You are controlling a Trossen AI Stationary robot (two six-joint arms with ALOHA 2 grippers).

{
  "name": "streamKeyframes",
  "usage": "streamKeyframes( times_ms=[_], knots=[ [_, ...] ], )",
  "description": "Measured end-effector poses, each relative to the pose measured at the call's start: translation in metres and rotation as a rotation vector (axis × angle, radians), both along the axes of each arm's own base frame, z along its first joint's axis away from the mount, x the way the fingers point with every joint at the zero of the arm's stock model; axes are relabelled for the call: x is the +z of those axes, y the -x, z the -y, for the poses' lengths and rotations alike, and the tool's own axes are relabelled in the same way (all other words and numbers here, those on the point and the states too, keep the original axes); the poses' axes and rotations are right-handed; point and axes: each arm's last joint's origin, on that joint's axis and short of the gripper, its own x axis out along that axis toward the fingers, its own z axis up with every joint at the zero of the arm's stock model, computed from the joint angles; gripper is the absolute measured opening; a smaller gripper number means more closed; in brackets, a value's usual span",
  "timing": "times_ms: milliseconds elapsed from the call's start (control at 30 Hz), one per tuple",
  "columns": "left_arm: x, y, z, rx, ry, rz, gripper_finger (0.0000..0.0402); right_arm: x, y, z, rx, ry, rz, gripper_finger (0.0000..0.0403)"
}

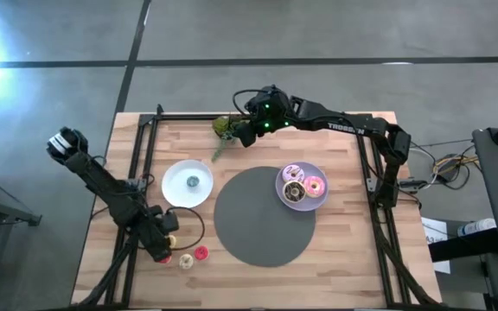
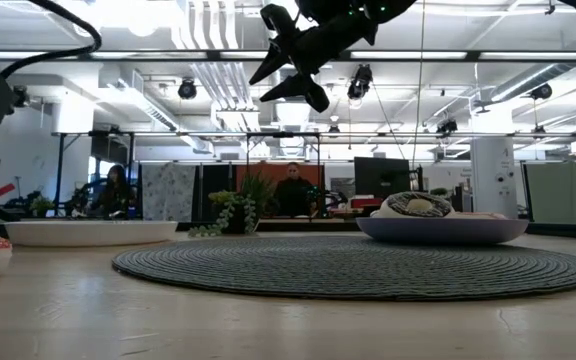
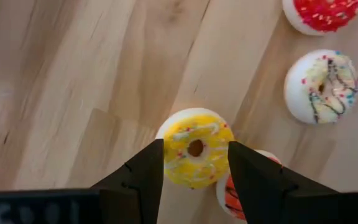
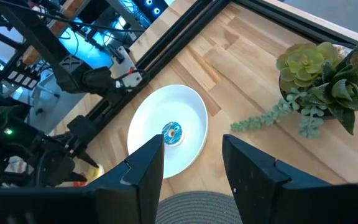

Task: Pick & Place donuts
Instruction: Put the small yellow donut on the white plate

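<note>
My left gripper (image 1: 164, 244) is low over the table's near-left corner, shut on a tiny yellow donut (image 3: 195, 148). Beside it lie an orange one (image 3: 225, 193), a white sprinkled one (image 3: 321, 87) and a red one (image 3: 322, 12). The pink (image 1: 315, 185), white-pink sprinkled (image 1: 293, 172) and dark brown (image 1: 294, 192) donuts lie on the lavender plate (image 1: 305, 205). A tiny blue-topped ring (image 4: 172, 132) lies in the white plate (image 1: 180, 192). My right gripper (image 2: 293, 75) is open and empty, raised high near the green plant (image 1: 224, 128). My left gripper comes from above, pointing down, with the yellow donut pinched between its two fingers. The fingertips (image 3: 157, 152) lie against opposite sides of the donut's rim (image 3: 166, 134). The donut lies flat with its hole facing up. Whether it is lifted off the table I cannot tell.
A round grey woven mat (image 1: 262, 225) covers the table's middle, between the two plates. Black frame rails (image 1: 145, 164) run along the left, right and far edges. The plant (image 4: 322, 74) stands at the far edge. People sit in the room beyond the table.
</note>
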Motion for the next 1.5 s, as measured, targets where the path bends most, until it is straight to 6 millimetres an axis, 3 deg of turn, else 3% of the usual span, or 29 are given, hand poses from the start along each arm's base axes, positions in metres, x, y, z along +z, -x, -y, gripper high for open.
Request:
streamKeyframes(
  times_ms=[233, 533, 667, 867, 1033, 1167, 1367, 1500],
  knots=[
    [-0.018, 0.008, -0.008, 0.048, -0.03, -0.05, 0.0153, 0.0, 0.0, 0.0, 0.002, 0.003, -0.001, 0.0155],
    [-0.023, 0.009, -0.01, 0.065, -0.008, -0.015, 0.015, 0.0, 0.0, 0.0, 0.002, 0.002, -0.004, 0.0144],
    [-0.027, 0.009, -0.012, 0.122, -0.011, 0.002, 0.0115, 0.0, 0.0, 0.0, 0.002, 0.002, -0.003, 0.014],
    [-0.019, 0.005, -0.018, 0.289, 0.02, 0.117, 0.0018, 0.001, 0.001, 0.0, 0.021, 0.035, -0.003, 0.0139],
    [0.003, 0.004, -0.028, 0.383, 0.134, 0.248, 0.0002, 0.003, 0.002, 0.0, 0.023, 0.039, 0.001, 0.0138],
    [0.02, 0.009, -0.046, 0.482, 0.096, 0.303, 0.0001, 0.003, 0.002, 0.0, 0.023, 0.039, 0.001, 0.0138],
    [0.023, 0.013, -0.088, 0.791, -0.016, 0.244, 0.0001, 0.003, 0.002, 0.0, 0.023, 0.039, 0.001, 0.013],
    [0.021, 0.007, -0.112, 0.867, -0.055, 0.199, 0.0, 0.003, 0.002, 0.0, 0.022, 0.039, 0.001, 0.0127]
  ],
)
